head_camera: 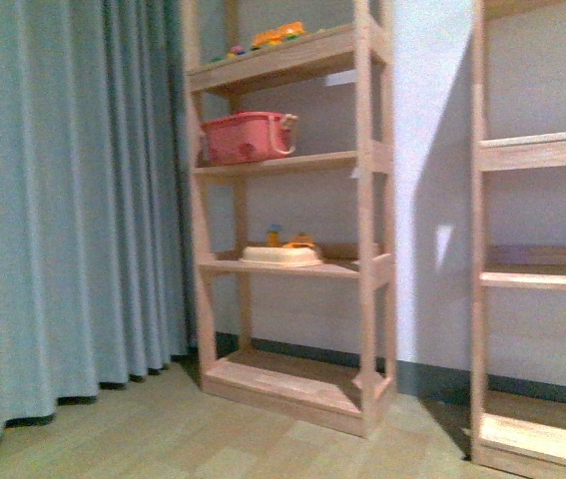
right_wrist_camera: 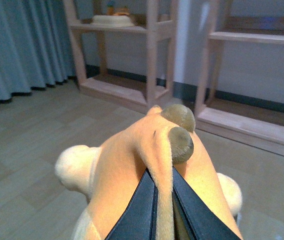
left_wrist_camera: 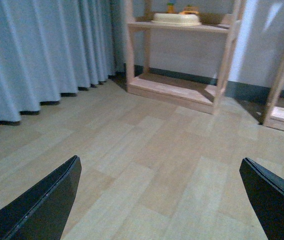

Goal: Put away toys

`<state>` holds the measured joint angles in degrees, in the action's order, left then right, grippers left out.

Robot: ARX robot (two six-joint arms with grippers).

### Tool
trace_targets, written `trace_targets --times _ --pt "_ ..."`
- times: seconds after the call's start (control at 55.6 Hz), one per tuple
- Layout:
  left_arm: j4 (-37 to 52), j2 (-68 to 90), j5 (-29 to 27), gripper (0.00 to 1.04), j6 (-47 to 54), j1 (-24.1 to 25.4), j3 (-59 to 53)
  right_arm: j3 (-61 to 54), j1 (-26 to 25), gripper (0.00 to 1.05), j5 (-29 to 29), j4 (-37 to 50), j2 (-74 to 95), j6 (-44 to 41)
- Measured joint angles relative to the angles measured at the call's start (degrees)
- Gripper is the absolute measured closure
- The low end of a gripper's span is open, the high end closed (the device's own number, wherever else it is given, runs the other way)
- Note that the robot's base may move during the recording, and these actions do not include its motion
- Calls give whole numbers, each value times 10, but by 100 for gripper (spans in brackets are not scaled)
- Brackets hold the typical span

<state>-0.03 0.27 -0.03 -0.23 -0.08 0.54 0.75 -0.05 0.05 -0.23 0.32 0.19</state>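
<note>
Over the wood floor (left_wrist_camera: 147, 135), my right gripper (right_wrist_camera: 163, 187) is clenched on the plush (right_wrist_camera: 126, 170). Its two dark fingers (right_wrist_camera: 140, 212) pinch a ridge of orange fur between them. The arm holds the toy out ahead of the wrist, pointing toward the shelf units (head_camera: 367, 200), and two olive-brown nubs sit at the plush's far end. Paler yellow lobes bulge out on either side of the fingers.

My left gripper (left_wrist_camera: 159, 162) is released, jaws spread wide with only bare floor between them. That wrist tilts down at the boards and faces the unit nearer the curtain (head_camera: 63, 200).

By my count there is one plush, two shelf units standing side by side against the wall, and one curtain. One pink basket (head_camera: 246, 138) rests on the second board of the curtain-side unit, and one cream tray (head_camera: 281, 256) on the board below it. Some small bright items (head_camera: 278, 37) lie on the top board, too blurred for me to count.
</note>
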Motion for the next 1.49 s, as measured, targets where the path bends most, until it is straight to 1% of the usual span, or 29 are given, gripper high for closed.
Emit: trace_targets --times 1.493 --pt "0 0 0 6 0 -1 0 0 0 100 -3 0 0 0"
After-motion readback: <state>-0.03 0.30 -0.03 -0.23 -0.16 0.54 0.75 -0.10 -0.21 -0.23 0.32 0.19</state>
